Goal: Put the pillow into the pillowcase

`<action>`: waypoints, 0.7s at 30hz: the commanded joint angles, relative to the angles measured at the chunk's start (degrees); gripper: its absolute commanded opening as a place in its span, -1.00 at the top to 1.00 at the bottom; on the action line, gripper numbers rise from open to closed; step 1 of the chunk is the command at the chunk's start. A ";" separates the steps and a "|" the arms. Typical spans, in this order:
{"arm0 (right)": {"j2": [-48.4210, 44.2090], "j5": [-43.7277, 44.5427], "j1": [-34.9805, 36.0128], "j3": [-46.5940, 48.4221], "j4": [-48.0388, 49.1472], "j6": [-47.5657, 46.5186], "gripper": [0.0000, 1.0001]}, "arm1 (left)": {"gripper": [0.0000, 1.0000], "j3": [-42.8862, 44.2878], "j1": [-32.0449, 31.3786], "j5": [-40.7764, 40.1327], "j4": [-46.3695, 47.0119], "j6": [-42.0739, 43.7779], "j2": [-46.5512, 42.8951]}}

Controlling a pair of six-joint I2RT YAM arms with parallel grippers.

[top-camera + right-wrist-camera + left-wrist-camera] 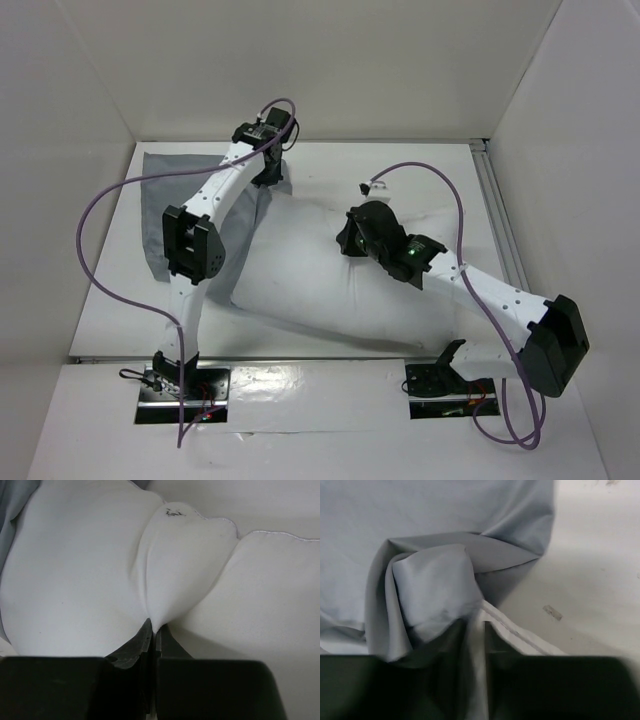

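Right claw (152,630) is clenched on a fold of the pillow (300,290), which lies mid-table (430,170), slanting slightly from 9–10 to 3–4 o'clock. Farther off, at 11 o'clock, left claw (475,635) grips the bunched edge of the pillowcase (160,200), which is spread toward 10 o'clock.

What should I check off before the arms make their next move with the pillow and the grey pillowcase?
1. Left gripper holds the pillowcase: ok, its fingers pinch bunched grey cloth.
2. Left grip takes grey cloth only: cannot tell, a white seamed edge runs beside the fingers.
3. Right gripper holds the pillow: ok, shut on a raised white fold.
4. Pillowcase mouth open: cannot tell, no opening shows in any view.
5. Pillow inside the pillowcase: not ok, most of it lies bare on the table.
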 commanded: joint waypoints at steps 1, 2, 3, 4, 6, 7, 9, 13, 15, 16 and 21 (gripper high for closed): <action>0.81 0.02 1.26 1.58 -1.46 -0.38 1.00 | 0.48 2.62 0.85 3.02 -2.20 0.11 1.06; 0.81 0.02 1.26 1.58 -1.46 -0.38 1.00 | 0.99 2.62 0.85 3.89 -1.16 0.72 -0.33; 0.81 0.02 1.26 1.58 -1.46 -0.38 1.00 | 1.00 2.62 0.85 4.50 -0.02 1.50 -1.04; 0.81 0.02 1.26 1.58 -1.46 -0.38 1.00 | 1.00 1.92 0.33 5.38 1.21 2.21 -2.61; 0.28 0.02 1.26 1.58 -1.46 -0.38 1.00 | 1.00 1.04 -0.28 7.83 6.37 5.44 -4.46; 0.28 0.02 1.78 1.58 -1.46 0.15 1.00 | 1.00 1.04 -0.98 12.37 8.06 6.51 -5.26; -0.24 0.02 1.78 1.58 -1.46 0.15 1.00 | 1.00 1.65 -2.56 20.71 12.27 8.71 -7.10; -0.25 0.02 2.93 1.58 -1.46 0.15 1.00 | 1.00 2.18 -6.25 32.52 17.12 10.04 -8.43; -0.25 0.54 3.62 1.58 -1.46 0.15 1.00 | 1.00 3.23 -7.84 39.62 17.75 10.04 -7.91; 0.36 0.55 3.63 2.10 -1.46 0.15 1.00 | 1.00 2.62 -9.15 41.93 17.75 10.56 -7.90; -0.33 1.08 4.33 2.10 -0.33 0.67 1.00 | 1.00 -4.22 -11.36 51.33 18.36 8.56 -8.77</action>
